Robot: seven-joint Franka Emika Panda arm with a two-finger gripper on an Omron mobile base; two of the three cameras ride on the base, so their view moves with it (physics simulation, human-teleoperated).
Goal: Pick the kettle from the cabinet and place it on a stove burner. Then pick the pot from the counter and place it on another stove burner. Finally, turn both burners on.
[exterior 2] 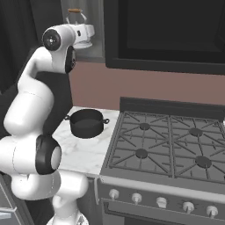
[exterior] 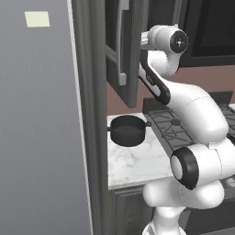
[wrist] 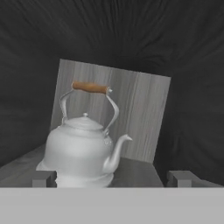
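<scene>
End effector (wrist: 112, 178) stands with its jaws spread wide and grips nothing; its two tips show at the bottom of the hand view, and the kettle (wrist: 83, 146) sits ahead between them but left of centre, apart from both as far as I can tell. That kettle rests on the cabinet (wrist: 109, 111) shelf, wooden handle upright, spout pointing toward the right of the frame. In the right base view the kettle (exterior 2: 79, 28) shows at the upper left, partly behind the arm's wrist. Moving right, the pot (exterior 2: 87, 123) sits on the tabletop (exterior 2: 81, 151) left of centre, just beside the stove. Farther right, the burners (exterior 2: 169, 143) carry nothing. So I judge the task is barely begun: the kettle is not yet gripped, and moving it, moving the pot and turning both knobs are all left.
</scene>
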